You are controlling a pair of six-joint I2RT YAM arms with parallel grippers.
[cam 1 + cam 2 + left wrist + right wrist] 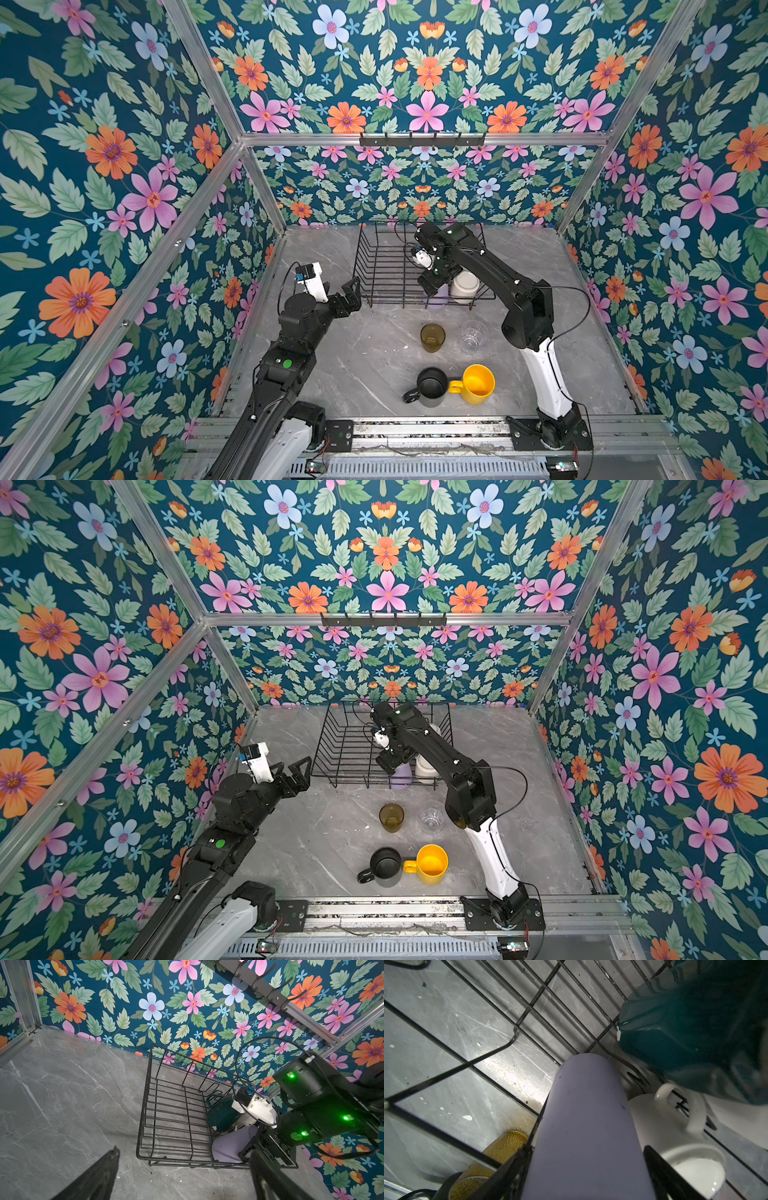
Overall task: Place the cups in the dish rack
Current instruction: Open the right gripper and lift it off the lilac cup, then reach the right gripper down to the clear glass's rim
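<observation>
The black wire dish rack (376,257) (340,746) (166,1109) stands at the back of the table. A lilac tumbler (438,297) (402,776) (587,1115) stands upside down at its front edge, just right of the middle, beside an upturned white mug (465,286) (675,1136) and a dark-green mug (220,1115) (695,1032). My right gripper (432,282) (587,1149) straddles the tumbler, open, with a narrow gap at one finger. On the table stand the amber glass (432,337), clear glass (473,336), black mug (432,386) and yellow mug (478,383). My left gripper (349,297) (187,1152) hangs open and empty, left of the rack.
A black hook rail (422,140) is fixed to the back frame above the rack. Floral walls and aluminium posts close in the grey marble table (332,374) on three sides. The right arm reaches over the rack's right half.
</observation>
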